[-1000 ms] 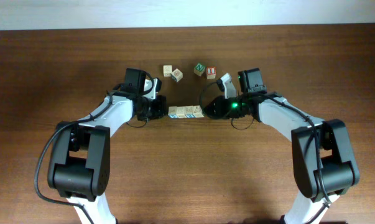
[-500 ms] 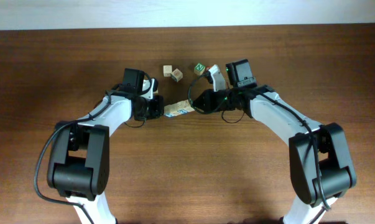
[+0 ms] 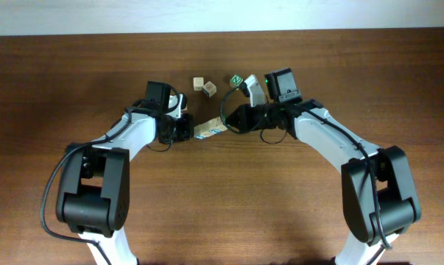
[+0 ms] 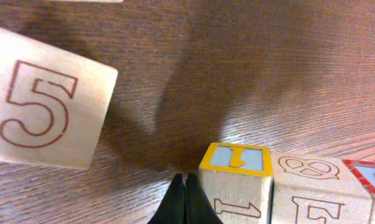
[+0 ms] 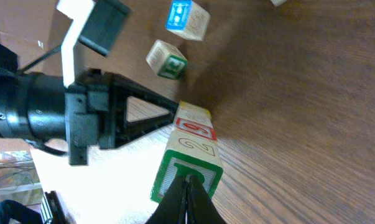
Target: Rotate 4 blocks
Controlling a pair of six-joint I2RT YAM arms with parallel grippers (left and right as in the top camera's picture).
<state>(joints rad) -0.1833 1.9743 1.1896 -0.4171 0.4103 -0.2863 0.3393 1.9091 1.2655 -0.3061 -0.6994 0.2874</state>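
A short row of light-wood letter blocks (image 3: 210, 131) is tilted up between my two grippers, its right end off the table. My left gripper (image 3: 193, 130) is shut, its tips (image 4: 186, 194) resting beside the yellow-framed end block (image 4: 236, 163); a block with an outlined 8 (image 4: 302, 169) and a red-framed one (image 4: 369, 174) follow it. My right gripper (image 3: 227, 123) is shut too, tips (image 5: 188, 185) pressed against the green-framed end face (image 5: 175, 180) of the row (image 5: 193, 134). Together the grippers hold the row between their tips.
Two loose pale blocks (image 3: 199, 82) (image 3: 209, 89) and a green-faced one (image 3: 237, 80) lie behind the row. A block marked 5 (image 4: 44, 115) sits close to the left gripper. In the right wrist view, a blue-faced block (image 5: 186, 17) and a green-lettered one (image 5: 167, 61) lie beyond.
My right gripper has swung up and to the left, lifting the row's right end. The row has turned from level to slanted. The left gripper has stayed put at the other end.
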